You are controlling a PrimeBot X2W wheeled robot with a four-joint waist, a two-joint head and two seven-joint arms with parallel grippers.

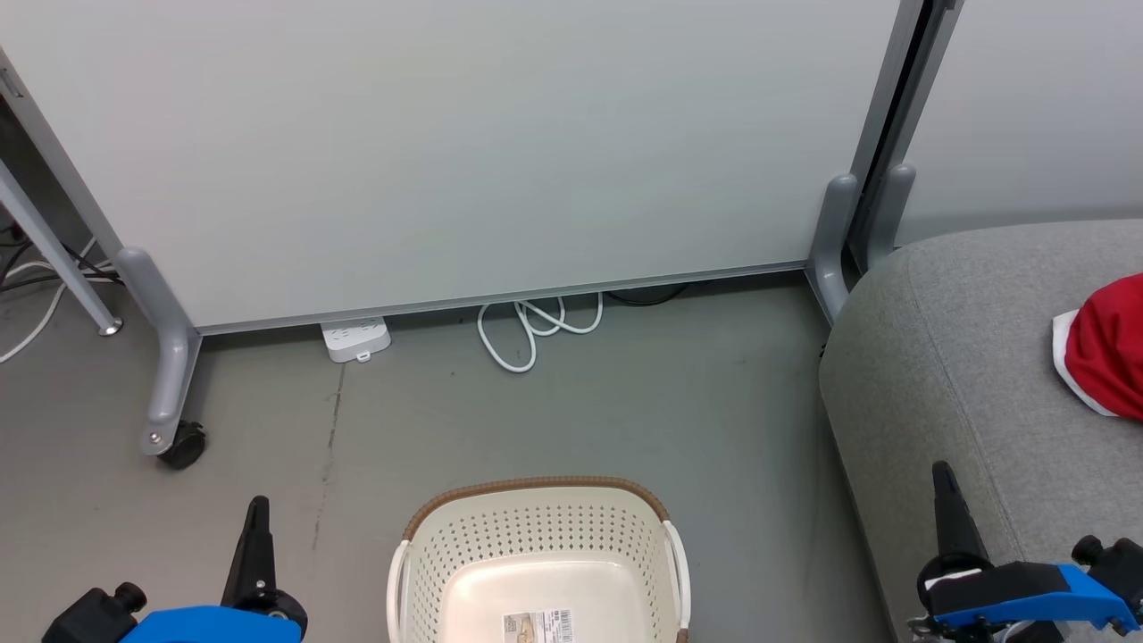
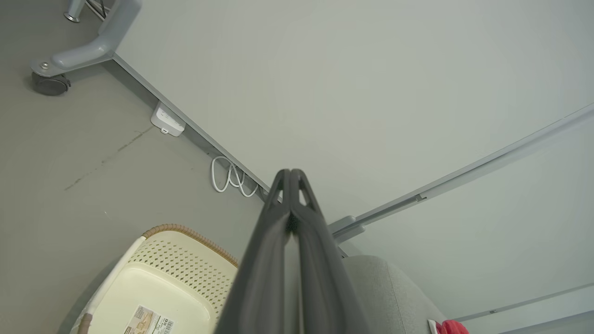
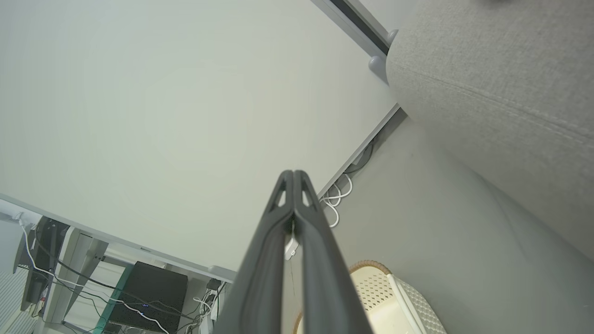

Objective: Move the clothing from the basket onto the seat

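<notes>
Smooth plastic basket [image 1: 536, 529]; rough woven cloth seat [image 1: 946, 357]; soft clothing [image 1: 1107, 353]

Red clothing [image 1: 1105, 350] runs off the head view's right edge; the basket [image 1: 536, 529] is cropped at its near end, its label [image 1: 538, 625] unreadable.

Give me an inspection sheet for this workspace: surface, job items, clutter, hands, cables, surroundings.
Surface: grey floor with a faint crack line.
Job's things: laundry basket on the floor, no clothing in its visible part; red garment with white trim on the grey seat.
Clutter: nothing seen.
Hands: left hand and right hand both shut, empty.
Cables: white cable looped by a white power strip under the partition panel; dark cables far left.
Surroundings: the panel is pale, on castered feet.
</notes>
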